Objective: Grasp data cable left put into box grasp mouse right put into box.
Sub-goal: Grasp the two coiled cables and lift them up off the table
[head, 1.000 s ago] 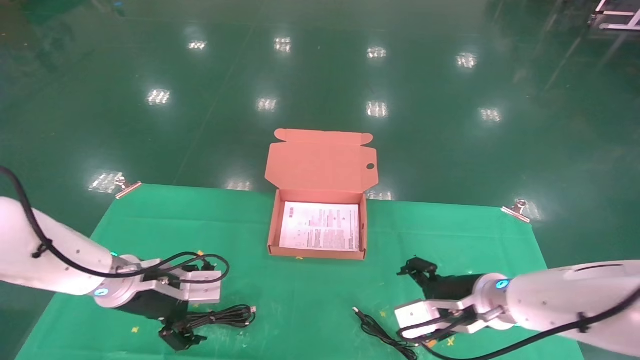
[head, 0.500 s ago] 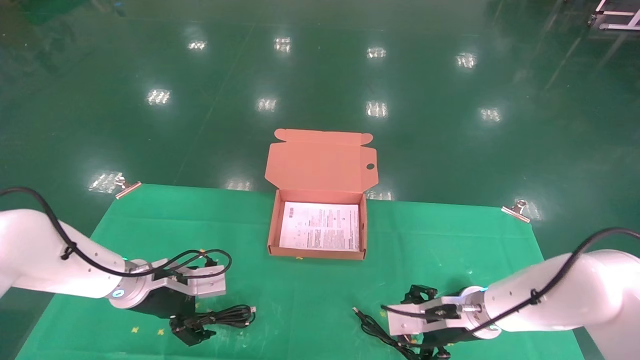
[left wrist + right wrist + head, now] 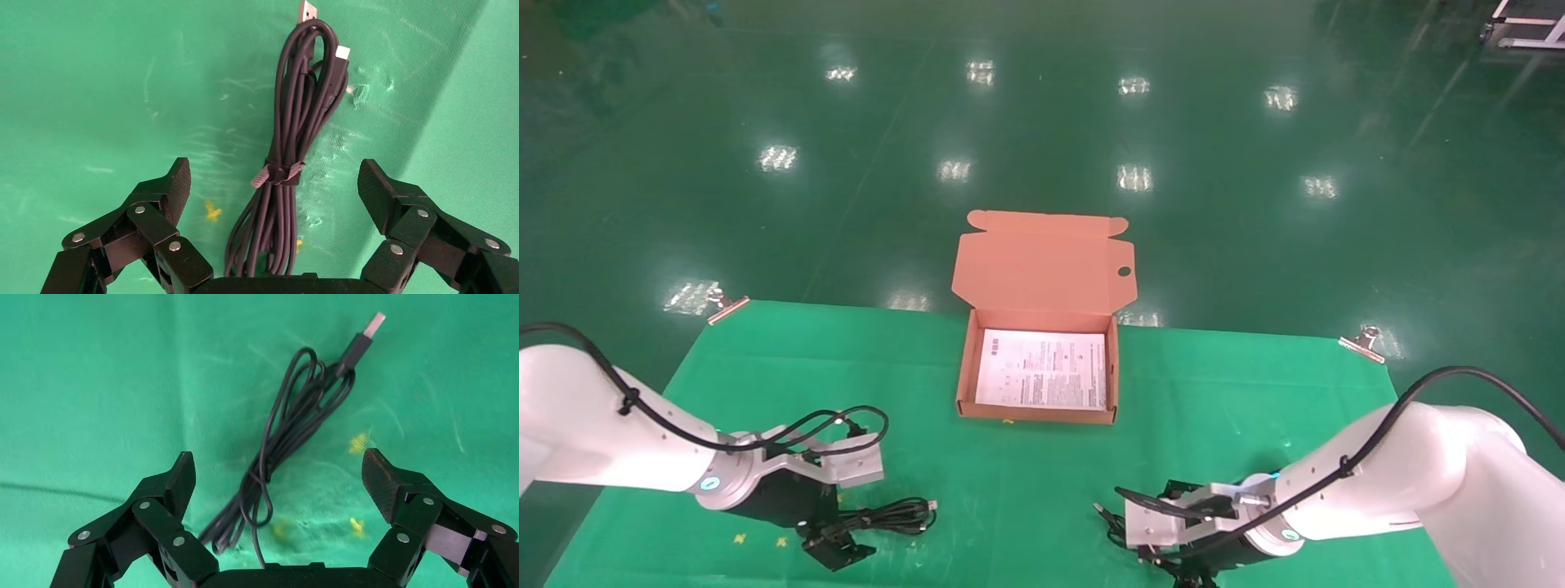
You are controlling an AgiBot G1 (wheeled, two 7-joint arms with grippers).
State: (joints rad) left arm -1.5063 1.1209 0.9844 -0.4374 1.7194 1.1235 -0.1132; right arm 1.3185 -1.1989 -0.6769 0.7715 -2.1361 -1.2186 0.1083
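Both my grippers are wide open, holding nothing: left gripper straddles the data cable at 8 o'clock from the box, right gripper over the mouse cord at 5.

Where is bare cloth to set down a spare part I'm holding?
Bare cloth lies between the box and the near edge, between both grippers, and on either side of the box. It is crowded at the left gripper over the cable and at the right gripper over the mouse cord.
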